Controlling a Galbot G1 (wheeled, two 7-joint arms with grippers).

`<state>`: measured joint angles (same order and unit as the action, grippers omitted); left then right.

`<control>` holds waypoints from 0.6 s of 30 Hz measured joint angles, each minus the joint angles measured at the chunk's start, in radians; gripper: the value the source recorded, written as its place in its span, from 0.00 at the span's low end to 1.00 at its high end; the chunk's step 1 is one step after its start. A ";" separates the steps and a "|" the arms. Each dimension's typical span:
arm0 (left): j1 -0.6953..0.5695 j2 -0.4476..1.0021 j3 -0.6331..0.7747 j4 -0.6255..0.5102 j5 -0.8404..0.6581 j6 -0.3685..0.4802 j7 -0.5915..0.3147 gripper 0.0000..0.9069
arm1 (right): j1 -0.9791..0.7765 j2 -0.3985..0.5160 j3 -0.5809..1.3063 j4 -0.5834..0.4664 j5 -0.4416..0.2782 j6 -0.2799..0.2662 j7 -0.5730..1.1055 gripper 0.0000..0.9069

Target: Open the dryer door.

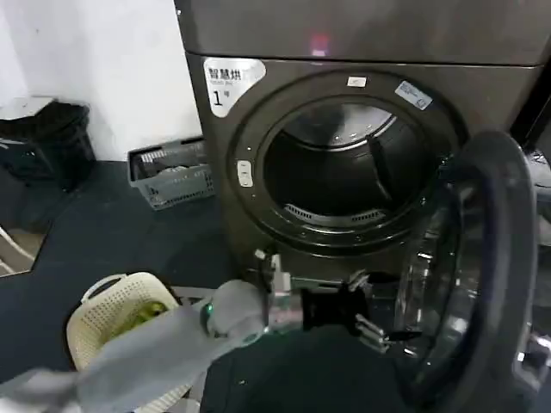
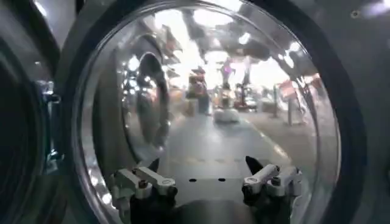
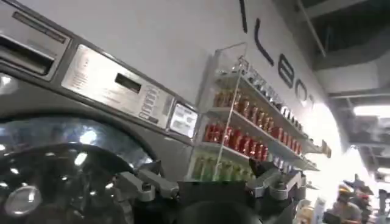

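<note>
Hanging wide open on the right, the dryer door (image 1: 482,275) faces the left gripper (image 1: 376,330), fingers spread and grasping nothing, just beside its inner glass.

Left arm (image 1: 146,353): smooth grey shell, rounded joint with a small green light, then a black wrist section. Left gripper (image 1: 372,327): silver-grey finger links, black-tipped fingers (image 2: 253,163), round screw heads at pivots.

Open right hand (image 3: 210,182) before a machine's round door (image 3: 55,164), stocked shelves (image 3: 256,134) beyond
</note>
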<state>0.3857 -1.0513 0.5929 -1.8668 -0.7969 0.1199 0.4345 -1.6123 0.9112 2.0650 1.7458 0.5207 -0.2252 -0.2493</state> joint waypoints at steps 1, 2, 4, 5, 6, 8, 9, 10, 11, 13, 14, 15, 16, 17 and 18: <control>-0.014 -0.010 0.010 0.009 -0.002 0.000 0.000 1.00 | -0.002 -0.001 0.007 -0.002 -0.003 0.000 0.000 1.00; -0.027 -0.019 0.018 0.018 -0.003 -0.001 0.000 1.00 | -0.005 -0.002 0.014 -0.002 -0.009 -0.001 0.000 1.00; -0.049 -0.037 0.034 0.036 -0.005 -0.001 -0.001 1.00 | -0.011 -0.002 0.031 -0.002 -0.022 -0.006 0.004 1.00; -0.059 -0.047 0.041 0.043 -0.006 -0.002 -0.001 1.00 | -0.015 -0.002 0.038 0.000 -0.026 -0.011 0.010 1.00; -0.066 -0.057 0.047 0.051 -0.008 -0.003 -0.001 1.00 | -0.020 -0.002 0.045 0.001 -0.032 -0.017 0.017 1.00; -0.079 -0.078 0.055 0.068 -0.011 -0.004 -0.003 1.00 | -0.029 -0.002 0.064 0.003 -0.045 -0.028 0.029 1.00; -0.086 -0.089 0.058 0.076 -0.012 -0.004 -0.003 1.00 | -0.031 -0.002 0.073 0.003 -0.051 -0.036 0.042 1.00; -0.090 -0.099 0.059 0.082 -0.012 -0.004 -0.004 1.00 | -0.032 -0.003 0.082 0.004 -0.055 -0.048 0.055 1.00; -0.093 -0.108 0.061 0.088 -0.012 -0.004 -0.005 1.00 | -0.032 -0.005 0.091 0.004 -0.060 -0.059 0.071 1.00; -0.103 -0.128 0.068 0.103 -0.013 -0.003 -0.006 1.00 | -0.032 -0.008 0.109 0.003 -0.070 -0.076 0.099 1.00; -0.108 -0.138 0.072 0.109 -0.013 -0.004 -0.006 1.00 | -0.033 -0.010 0.118 0.000 -0.076 -0.082 0.113 1.00; -0.116 -0.152 0.079 0.118 -0.015 -0.004 -0.008 1.00 | -0.035 -0.012 0.125 -0.003 -0.083 -0.088 0.127 1.00; -0.122 -0.165 0.084 0.127 -0.015 -0.004 -0.008 1.00 | -0.039 -0.013 0.135 -0.005 -0.086 -0.094 0.137 1.00; -0.128 -0.180 0.090 0.139 -0.015 -0.006 -0.008 1.00 | -0.043 -0.013 0.145 -0.008 -0.090 -0.096 0.143 1.00; -0.132 -0.194 0.095 0.150 -0.017 -0.007 -0.009 1.00 | -0.046 -0.014 0.156 -0.013 -0.097 -0.098 0.145 1.00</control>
<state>0.2534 -1.2456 0.6880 -1.7172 -0.8136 0.1132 0.4256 -1.6583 0.8971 2.2211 1.7330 0.4234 -0.3232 -0.1042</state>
